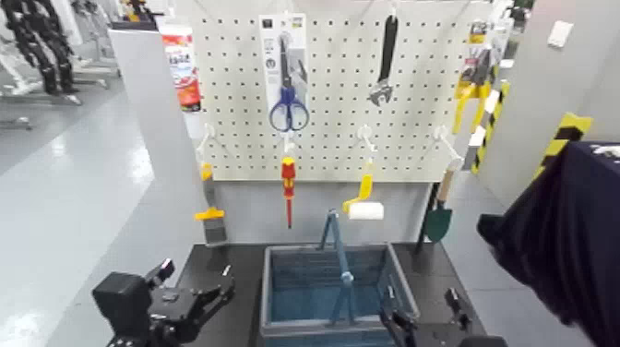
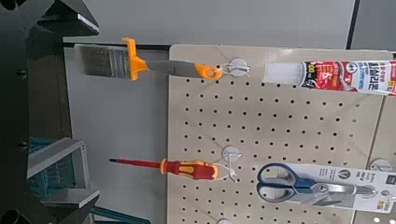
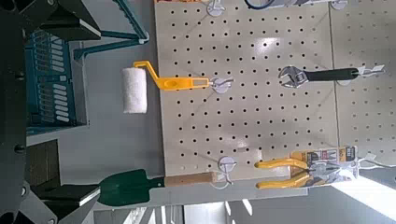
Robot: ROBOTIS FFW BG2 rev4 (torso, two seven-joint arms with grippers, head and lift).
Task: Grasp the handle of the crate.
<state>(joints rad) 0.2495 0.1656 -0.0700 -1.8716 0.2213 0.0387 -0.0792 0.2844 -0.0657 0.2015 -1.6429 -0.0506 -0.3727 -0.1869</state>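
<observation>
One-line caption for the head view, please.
Both grippers, left and right, flank the crate, handle upright and ungrasped.

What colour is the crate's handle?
Blue-grey, like the crate; the handle shows best in the head view.

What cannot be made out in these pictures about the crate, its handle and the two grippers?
- Crate, head view: its front wall is cut off by the picture's lower edge.
- Handle: the right wrist view shows only one end of it.
- Right gripper, head view: cropped by the lower edge, so its body cannot be seen whole.
- Left gripper, left of the crate: open, but both wrist views show only dark finger edges.
</observation>
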